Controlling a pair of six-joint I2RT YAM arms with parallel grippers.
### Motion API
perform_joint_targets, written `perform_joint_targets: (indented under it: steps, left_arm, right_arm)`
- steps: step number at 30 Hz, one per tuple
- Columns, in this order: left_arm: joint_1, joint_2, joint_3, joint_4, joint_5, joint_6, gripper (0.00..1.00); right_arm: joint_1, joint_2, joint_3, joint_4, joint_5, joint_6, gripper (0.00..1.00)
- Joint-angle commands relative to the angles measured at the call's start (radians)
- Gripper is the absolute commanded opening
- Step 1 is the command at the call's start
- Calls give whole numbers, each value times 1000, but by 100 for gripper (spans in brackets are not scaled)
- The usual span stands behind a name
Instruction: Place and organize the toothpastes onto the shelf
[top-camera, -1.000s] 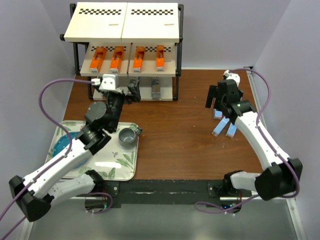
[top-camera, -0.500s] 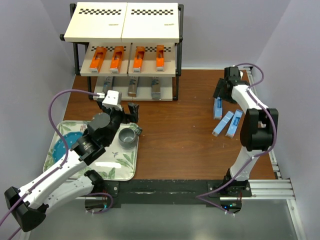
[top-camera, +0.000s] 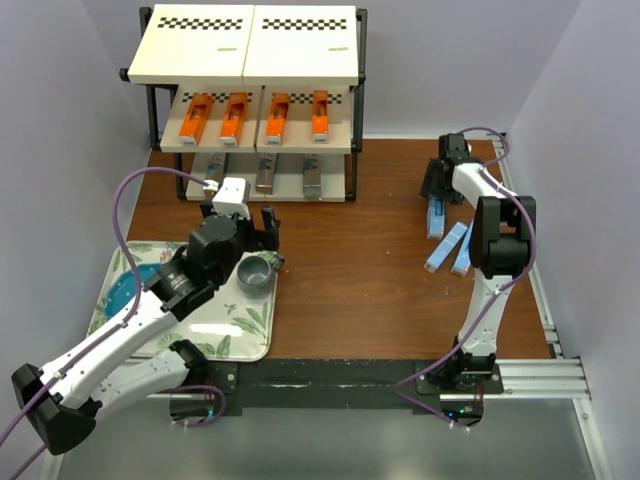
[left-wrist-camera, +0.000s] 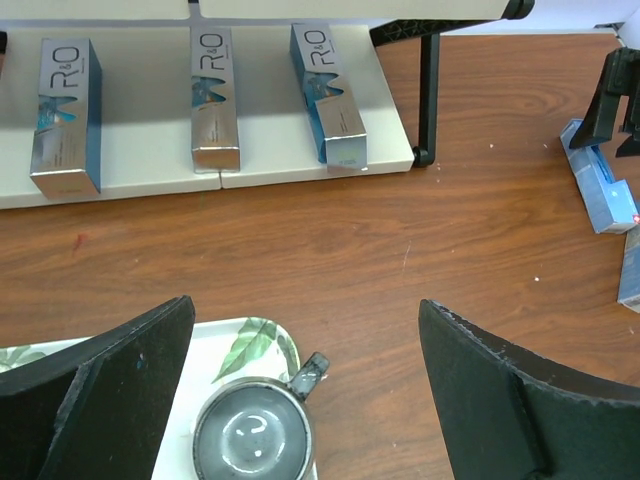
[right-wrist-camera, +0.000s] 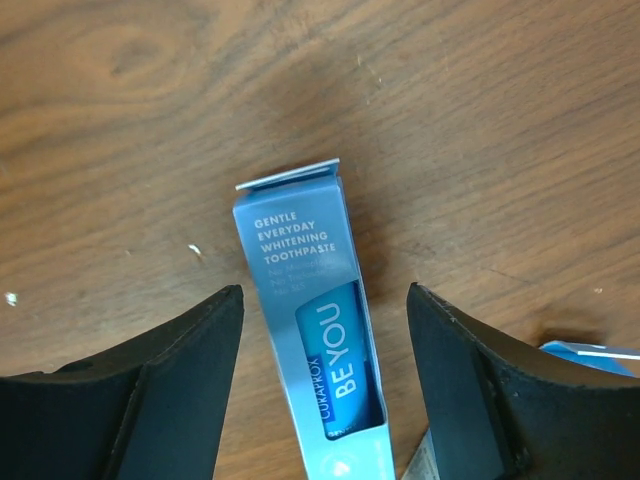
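Note:
The shelf (top-camera: 250, 45) stands at the back left. Several orange toothpastes (top-camera: 195, 117) lie on its middle tier, and three metallic dark blue ones (left-wrist-camera: 213, 98) on the bottom board. Three light blue toothpastes lie on the table at the right. My right gripper (top-camera: 437, 195) is down over the farthest one (right-wrist-camera: 310, 260); the fingers (right-wrist-camera: 190, 350) straddle the box with a gap on each side, so it is open. My left gripper (top-camera: 255, 222) hovers wide open and empty near the tray's far corner, above a cup (left-wrist-camera: 252, 440).
A leaf-patterned tray (top-camera: 215, 330) at the front left carries the grey metal cup (top-camera: 256, 273) and a round blue plate (top-camera: 125, 290). Two other light blue boxes (top-camera: 445, 248) lie just in front of the right gripper. The shelf's black leg (left-wrist-camera: 428, 100) stands on the brown table.
The right gripper moved back and down over the farthest light blue box, and its jaws narrowed around it. The left arm drew back from the shelf toward the tray.

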Motion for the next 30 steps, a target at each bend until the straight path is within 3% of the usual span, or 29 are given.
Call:
perform_joint_targets:
  steps: [1, 14, 21, 30]
  left_arm:
    - [2, -20, 38, 40, 36, 79, 100]
    - [2, -33, 18, 63, 141, 92, 100]
    - [2, -76, 10, 42, 144, 86, 100]
    - [2, -60, -28, 88, 217, 67, 100]
  right_arm:
    - [3, -12, 19, -22, -36, -59, 69]
    - [1, -13, -20, -84, -97, -180, 63]
    - [-5, -3, -72, -55, -134, -173, 49]
    - [-5, -147, -117, -59, -90, -41, 32]
